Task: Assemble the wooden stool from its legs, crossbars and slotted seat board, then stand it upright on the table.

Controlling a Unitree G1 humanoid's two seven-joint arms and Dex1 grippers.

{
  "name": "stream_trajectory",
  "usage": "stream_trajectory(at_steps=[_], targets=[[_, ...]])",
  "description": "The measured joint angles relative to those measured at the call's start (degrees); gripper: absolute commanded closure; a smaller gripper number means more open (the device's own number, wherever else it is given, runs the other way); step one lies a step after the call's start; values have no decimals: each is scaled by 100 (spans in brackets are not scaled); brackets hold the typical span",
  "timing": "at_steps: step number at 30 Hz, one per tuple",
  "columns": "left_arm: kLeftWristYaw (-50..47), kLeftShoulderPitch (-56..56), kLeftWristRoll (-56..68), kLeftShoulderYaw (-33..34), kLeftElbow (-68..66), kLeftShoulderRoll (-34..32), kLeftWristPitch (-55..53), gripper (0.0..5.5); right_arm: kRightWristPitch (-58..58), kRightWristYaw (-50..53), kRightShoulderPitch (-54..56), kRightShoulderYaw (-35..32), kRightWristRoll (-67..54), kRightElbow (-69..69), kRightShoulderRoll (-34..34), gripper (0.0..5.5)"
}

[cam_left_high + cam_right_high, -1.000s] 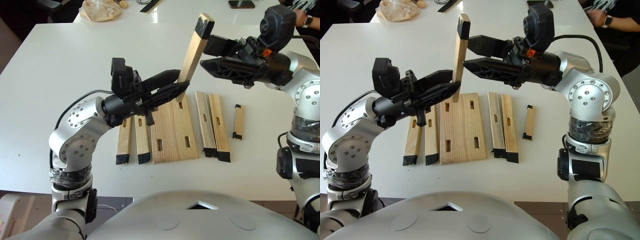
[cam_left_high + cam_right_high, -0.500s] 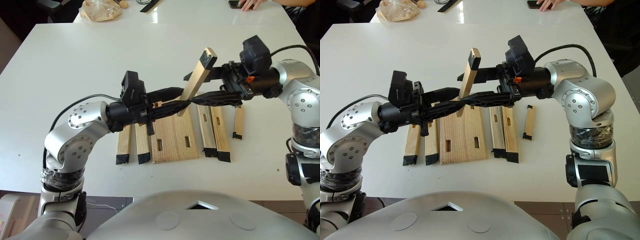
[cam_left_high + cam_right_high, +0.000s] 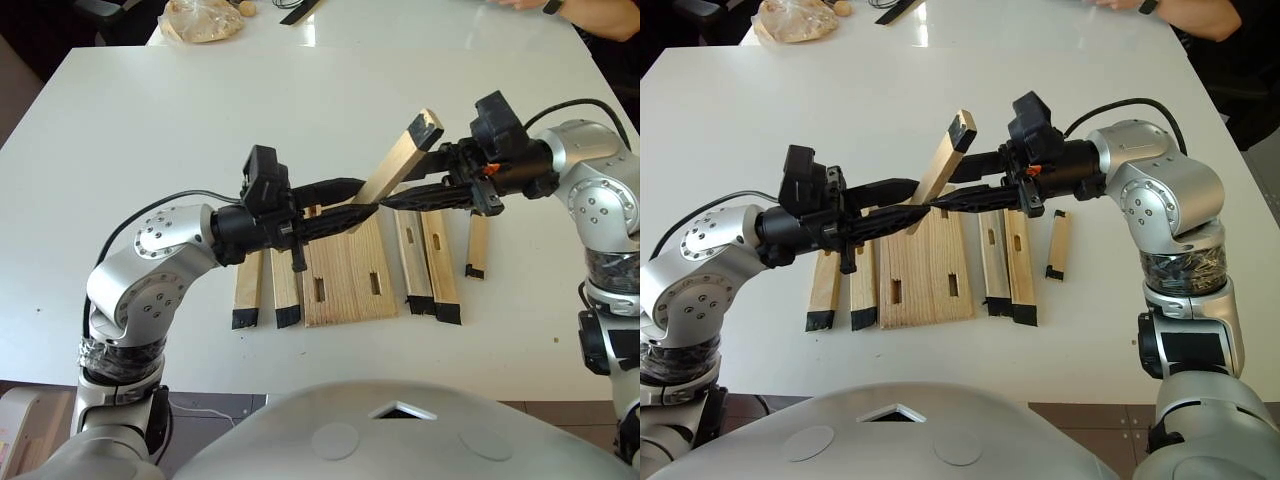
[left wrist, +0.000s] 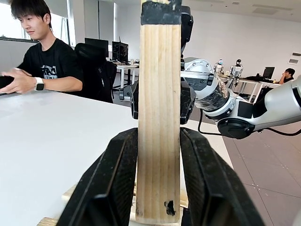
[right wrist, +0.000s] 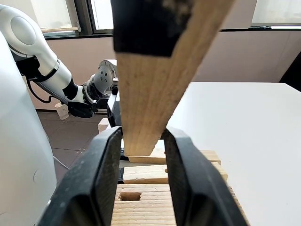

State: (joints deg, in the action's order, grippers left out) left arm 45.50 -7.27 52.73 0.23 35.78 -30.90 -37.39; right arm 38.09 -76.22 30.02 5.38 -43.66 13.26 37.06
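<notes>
- Since a second ago the wooden leg (image 3: 393,172) has come down a little and tipped from nearly upright to a partway slant. Its black-capped end now points toward the table's far right corner, and the right arm has come down with it.
- Head views: the left jaws and right jaws meet over the white table (image 3: 150,120), both closed on the leg's lower half from opposite sides. The leg's lower end is in the air, well above the seat board (image 3: 345,265). The board lies flat, midway along the table's near edge.
- Head views, counted: there is one seat board and six wooden pieces, one held and five lying flat. Two bars (image 3: 266,285) lie just beside the board toward the table's left edge. Two slotted bars (image 3: 425,255) lie just beside it toward the right edge, with one short bar (image 3: 477,243) near them, farther right.
- Left wrist view: the left jaws press flat against both sides of the leg.
- Right wrist view: the right jaws clamp the leg, with a slot of the board below.
- Risk, as a judgement: with both arms holding one stiff piece, uneven motion could twist it or make it slip. Nothing holds the board, so a missed slot could push it into the loose bars.
</notes>
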Motion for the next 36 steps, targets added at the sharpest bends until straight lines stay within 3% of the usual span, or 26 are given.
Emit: stream_trajectory(at_steps=[12, 13, 17, 26, 33, 36], targets=[[-8, 2, -131, -56, -11, -17, 24, 418, -290, -66, -42, 84, 176, -71, 41, 417], [-20, 2, -151, -67, -13, -17, 22, 381, -296, -55, -55, 85, 186, -76, 42, 417], [-155, 4, -130, -45, -114, -35, -73, 323, -301, 98, -71, 58, 293, -193, 71, 419], [-88, 392, -1447, -483, -857, -264, 467, 191, -685, 262, 90, -81, 707, -812, 41, 419], [-70, 603, -1692, -471, -908, -229, 697, 74, -1856, -512, -65, -62, 1794, -1861, 971, 419], [-81, 651, -1700, -466, -910, -220, 705, 71, -2461, -903, -223, 7, 2232, -2343, 1290, 419]])
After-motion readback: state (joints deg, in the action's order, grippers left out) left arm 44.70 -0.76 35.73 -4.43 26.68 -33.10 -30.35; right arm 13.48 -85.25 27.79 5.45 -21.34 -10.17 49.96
